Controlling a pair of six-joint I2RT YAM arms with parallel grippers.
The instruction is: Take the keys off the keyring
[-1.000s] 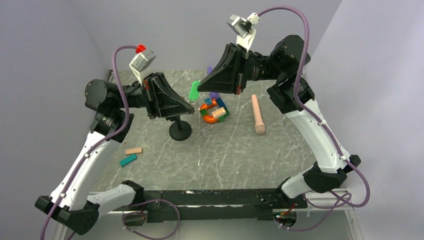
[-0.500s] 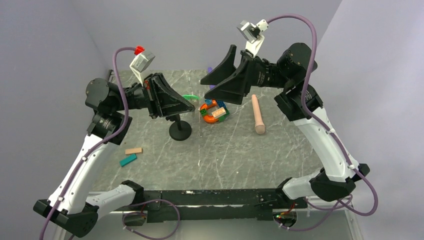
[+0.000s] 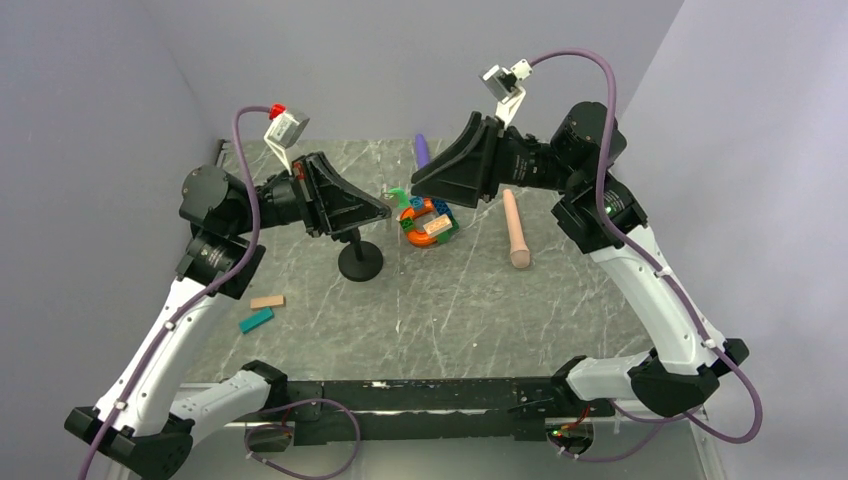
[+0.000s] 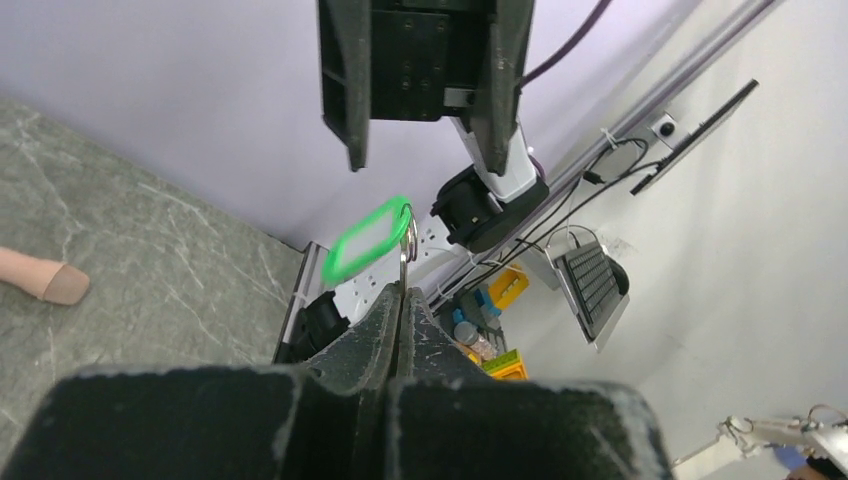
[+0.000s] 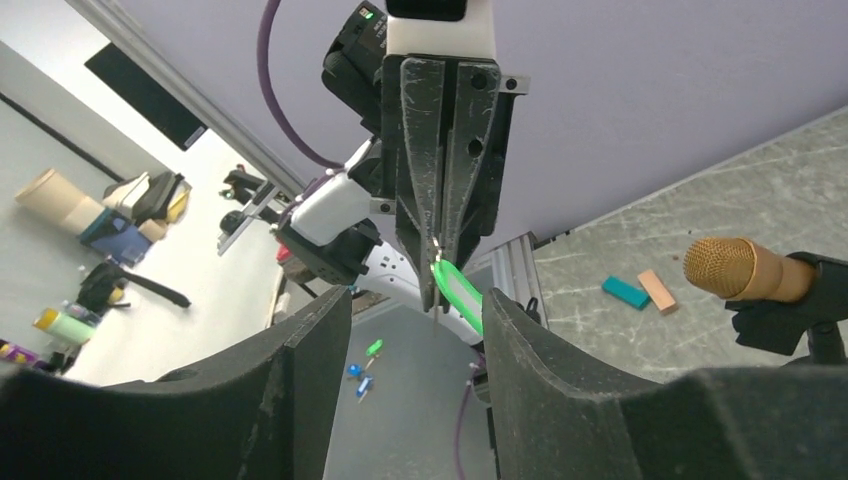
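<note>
The green key [image 4: 368,238] hangs on the thin metal keyring [image 4: 409,232], held in the air above the table. My left gripper [image 4: 403,292] is shut on the keyring's lower edge. From above, the key [image 3: 400,192] shows just past the left gripper [image 3: 385,208]. My right gripper [image 3: 425,190] faces it, open, its fingers [image 5: 560,380] on either side of the key [image 5: 458,295] without touching it. In the right wrist view the left gripper [image 5: 440,240] points down at the camera.
A pile of coloured toy blocks [image 3: 428,222] lies under the grippers. A black stand [image 3: 360,262] with a golden microphone head [image 5: 745,268] is beside it. A peach cylinder [image 3: 516,230], a purple piece [image 3: 422,150], a teal block [image 3: 256,320] and a tan block [image 3: 267,301] lie on the table.
My right gripper let go of the green key, opened wide, drew back to the right, then narrowed a little. The key swung from upright to hanging off the ring.
</note>
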